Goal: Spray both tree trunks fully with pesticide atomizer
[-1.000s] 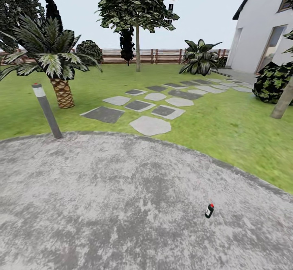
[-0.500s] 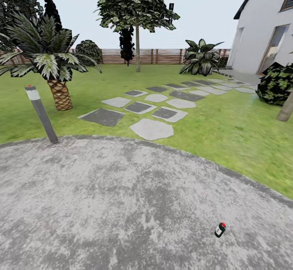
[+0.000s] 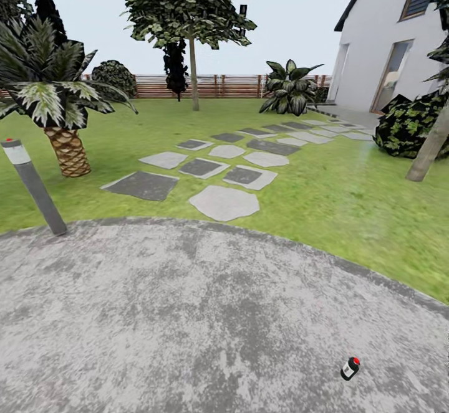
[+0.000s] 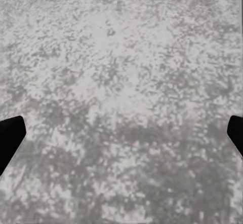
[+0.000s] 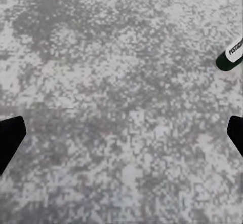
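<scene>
The atomizer [image 3: 350, 369] lies on its side on the grey paving [image 3: 187, 313], well short of the lawn edge; it has slid lower and rightward in the head view over the last second, while the lamp post and trees have shifted leftward, so the robot is closing in while turning. Both grippers, left [image 4: 121, 138] and right [image 5: 121, 138], hang spread and empty above that paving. The atomizer [image 5: 231, 54] sits off to one side of the right fingers, so pickup has yet to begin.

Paving [image 3: 187, 313]: rough, mottled grey stone, matt. Atomizer [image 3: 350, 369]: smooth dark plastic look, white paper-like label. Fence [image 3: 218, 86] at 12 o'clock: slatted brown wood. Stepping stones [image 3: 224, 203]: flat, matt grey. House wall [image 3: 368, 58]: smooth white.
</scene>
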Controlling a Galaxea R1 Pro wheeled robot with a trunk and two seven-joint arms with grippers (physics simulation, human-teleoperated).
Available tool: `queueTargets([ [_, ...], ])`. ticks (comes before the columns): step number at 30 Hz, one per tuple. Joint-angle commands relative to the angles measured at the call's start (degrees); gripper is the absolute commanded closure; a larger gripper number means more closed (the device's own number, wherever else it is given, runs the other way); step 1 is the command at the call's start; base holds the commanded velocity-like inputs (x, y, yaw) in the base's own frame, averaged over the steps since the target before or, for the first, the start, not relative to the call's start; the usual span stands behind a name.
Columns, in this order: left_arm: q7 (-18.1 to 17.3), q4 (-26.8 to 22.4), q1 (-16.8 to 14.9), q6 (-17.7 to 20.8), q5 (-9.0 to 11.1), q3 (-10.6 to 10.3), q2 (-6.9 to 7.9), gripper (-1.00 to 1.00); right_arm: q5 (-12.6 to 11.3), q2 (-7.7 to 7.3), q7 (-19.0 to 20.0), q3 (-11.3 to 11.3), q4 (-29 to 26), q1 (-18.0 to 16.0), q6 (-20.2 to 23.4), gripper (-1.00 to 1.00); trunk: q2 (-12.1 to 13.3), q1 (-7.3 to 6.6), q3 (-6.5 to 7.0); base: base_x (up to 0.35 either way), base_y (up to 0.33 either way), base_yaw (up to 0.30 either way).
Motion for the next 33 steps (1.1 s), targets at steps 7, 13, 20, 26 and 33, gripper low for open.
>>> queueTargets([
  [7, 0.10, 0.05, -0.03, -0.20, -0.40, 0.21, -0.01, -1.00, 0.02, -0.01, -0.02, 0.02, 0.04, -0.04, -0.18, -1.00, -0.02, 0.02, -0.05, 0.247, 0.245, -0.288],
  [13, 0.15, 0.05, -0.03, -0.20, -0.40, 0.21, -0.01, -1.00, 0.02, -0.01, -0.02, 0.02, 0.04, -0.04, -0.18, -1.00, -0.02, 0.02, -0.05, 0.186, 0.290, -0.289],
  [20, 0.16, 0.05, -0.03, -0.20, -0.36, 0.26, -0.01, -1.00, 0.02, -0.01, -0.02, 0.02, 0.04, -0.04, -0.18, -1.00, -0.02, 0.02, -0.05, 0.179, 0.295, -0.289],
  [26, 0.17, 0.05, -0.03, -0.20, -0.34, 0.30, -0.01, -1.00, 0.02, -0.01, -0.02, 0.02, 0.04, -0.04, -0.18, -1.00, -0.02, 0.02, -0.05, 0.179, 0.296, -0.289],
  [33, 0.17, 0.05, -0.03, -0.28, -0.34, 0.30, -0.01, -1.00, 0.02, -0.01, -0.02, 0.03, 0.04, -0.04, -0.18, -1.00, -0.02, 0.02, -0.05, 0.179, 0.296, -0.289],
])
